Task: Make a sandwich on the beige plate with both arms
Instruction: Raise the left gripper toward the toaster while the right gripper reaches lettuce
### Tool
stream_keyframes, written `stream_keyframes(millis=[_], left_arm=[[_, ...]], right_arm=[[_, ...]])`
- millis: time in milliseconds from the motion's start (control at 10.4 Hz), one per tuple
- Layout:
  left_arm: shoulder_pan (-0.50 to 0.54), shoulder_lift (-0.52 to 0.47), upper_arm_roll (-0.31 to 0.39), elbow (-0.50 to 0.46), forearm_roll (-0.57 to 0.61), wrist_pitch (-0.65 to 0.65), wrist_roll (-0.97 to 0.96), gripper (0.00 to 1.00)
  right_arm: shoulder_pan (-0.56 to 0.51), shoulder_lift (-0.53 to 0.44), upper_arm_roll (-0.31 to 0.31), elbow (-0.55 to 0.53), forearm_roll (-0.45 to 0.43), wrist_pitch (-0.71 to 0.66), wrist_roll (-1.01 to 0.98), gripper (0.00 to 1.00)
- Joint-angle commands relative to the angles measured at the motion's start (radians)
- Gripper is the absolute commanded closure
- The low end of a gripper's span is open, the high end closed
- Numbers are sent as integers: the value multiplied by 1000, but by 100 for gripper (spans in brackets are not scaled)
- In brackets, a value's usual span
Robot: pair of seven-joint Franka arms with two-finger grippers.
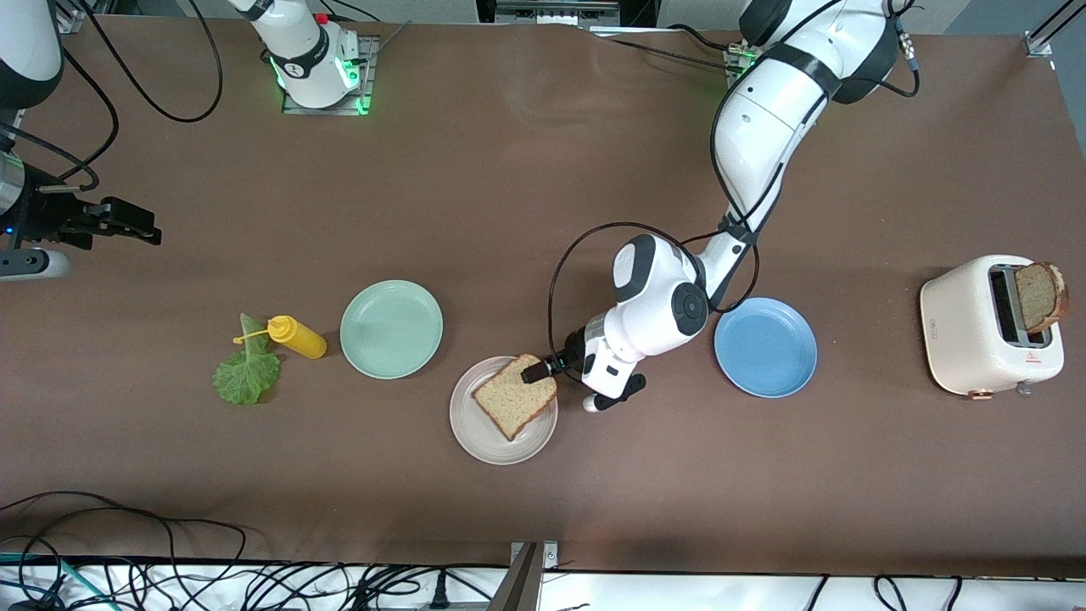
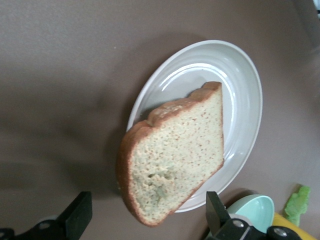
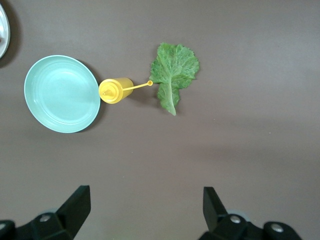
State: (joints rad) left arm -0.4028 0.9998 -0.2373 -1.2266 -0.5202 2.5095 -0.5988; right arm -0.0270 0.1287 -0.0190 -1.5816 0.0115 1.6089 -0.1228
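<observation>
- Bread slice (image 1: 513,396): on the beige plate (image 1: 475,433), one edge overhanging its rim.
- Blue plate (image 1: 765,346): toward the left arm's end of the desk (image 1: 509,212).
- Toaster (image 1: 976,335): nearest that end, second slice (image 1: 1039,295) in its slot.
- Mint plate (image 1: 391,328), bottle (image 1: 297,337), lettuce leaf (image 1: 246,369): toward the right arm's end.
</observation>
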Motion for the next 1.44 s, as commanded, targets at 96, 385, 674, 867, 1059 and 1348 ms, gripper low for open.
stream_keyframes(millis=[96,385,674,867,1059,1348], left_arm=[[21,-56,39,-1,57,-136,8,0],[64,-131,71,6,121,-271,5,0],[151,-231,78,7,260,-443,8,0],[208,-308,78,7,369,-564,11,0],[255,-387,76,7,455,-668,14,0],[298,-499,78,9,573,-797,14,0]], right_arm=[[-7,17,4,22,13,-3,-23,0],[-2,107,5,37,15,-1,-31,0],[-4,118,5,48,12,-1,-32,0],[-5,126,5,49,15,5,-35,0],[-2,130,5,49,8,17,-32,0],[-8,194,2,49,14,61,-37,0]])
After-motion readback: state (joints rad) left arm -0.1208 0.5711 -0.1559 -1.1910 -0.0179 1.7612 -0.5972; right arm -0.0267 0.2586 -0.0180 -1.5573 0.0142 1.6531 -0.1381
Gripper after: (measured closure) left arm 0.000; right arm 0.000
